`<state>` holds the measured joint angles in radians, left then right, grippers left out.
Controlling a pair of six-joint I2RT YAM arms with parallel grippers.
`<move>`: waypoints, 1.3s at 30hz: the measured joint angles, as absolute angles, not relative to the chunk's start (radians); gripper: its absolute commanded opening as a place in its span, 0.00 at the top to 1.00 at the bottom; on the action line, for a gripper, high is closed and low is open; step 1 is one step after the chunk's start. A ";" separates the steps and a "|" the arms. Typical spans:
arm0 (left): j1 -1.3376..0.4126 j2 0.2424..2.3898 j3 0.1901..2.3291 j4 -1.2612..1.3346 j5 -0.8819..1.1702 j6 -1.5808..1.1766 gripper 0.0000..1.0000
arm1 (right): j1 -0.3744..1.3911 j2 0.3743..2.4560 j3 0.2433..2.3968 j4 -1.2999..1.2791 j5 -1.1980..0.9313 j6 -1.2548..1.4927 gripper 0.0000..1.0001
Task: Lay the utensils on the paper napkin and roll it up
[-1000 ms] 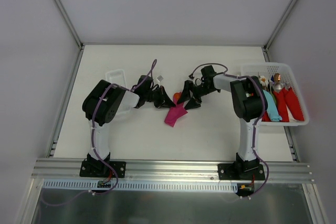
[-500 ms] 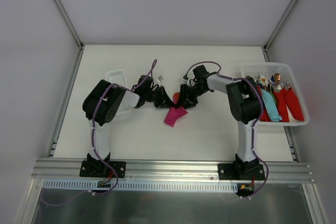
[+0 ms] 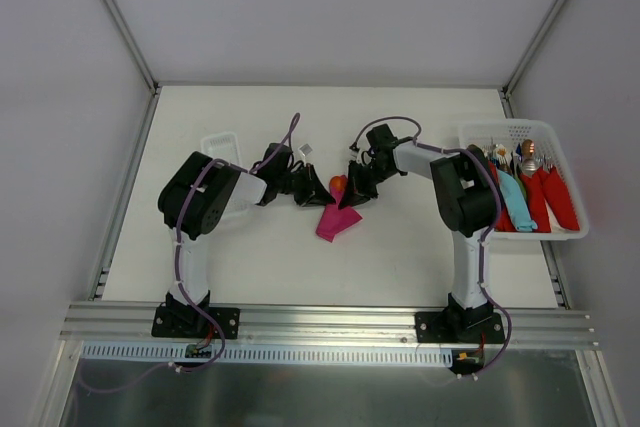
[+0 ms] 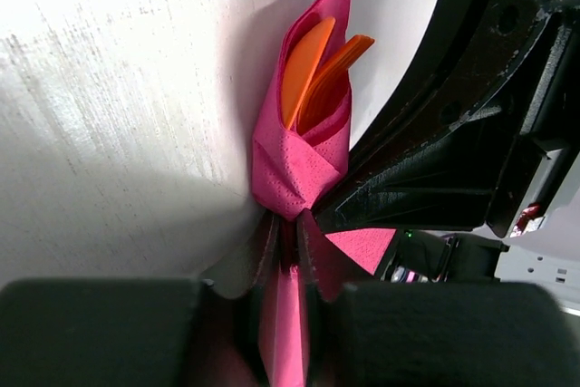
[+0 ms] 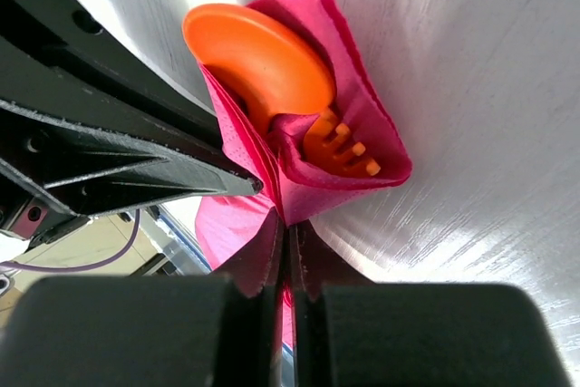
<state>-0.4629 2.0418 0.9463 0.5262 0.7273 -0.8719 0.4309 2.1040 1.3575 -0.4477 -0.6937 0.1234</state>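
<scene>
Near the middle of the tabletop (image 3: 400, 257) the paper napkin (image 3: 337, 224) is gathered into a loose cone around both utensils. The orange spoon (image 5: 258, 52) shows its round bowl at the open mouth, and the tines of the fork (image 5: 349, 147) poke out just beside it. Both lie inside the fold, not on bare surface.

The left pincer (image 4: 288, 240) reaches in from 9 o'clock and is clamped on the napkin's pinched waist. The right pincer (image 5: 286, 240) comes in from about 2 o'clock and is likewise closed on a thin pleat of pink paper at the same neck. The two meet almost nose to nose; whether they actually touch I cannot tell. That shared pinch looks to be what stops the wrap from springing open, since thin paper will hardly hold a crease by itself.

In the overhead view a loose pink flap trails toward 6 o'clock, not wound in — so I judge the roll only partly done. The next turn would need one pincer to let go and regrip without the cone slackening. The risk is the smooth plastic pieces sliding out of the open end.

The basket (image 3: 510, 125) of wrapped metal cutlery sits well apart at 3 o'clock, uninvolved.
</scene>
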 measured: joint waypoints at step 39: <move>-0.610 1.959 1.077 0.047 0.513 -0.727 0.84 | 0.406 2.091 1.312 -0.401 -0.727 0.149 1.00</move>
<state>-0.6098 1.9591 1.0771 0.0475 0.5125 -0.7269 0.4065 2.0911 1.3125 -0.4011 -0.7269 0.1493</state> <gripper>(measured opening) 0.233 0.016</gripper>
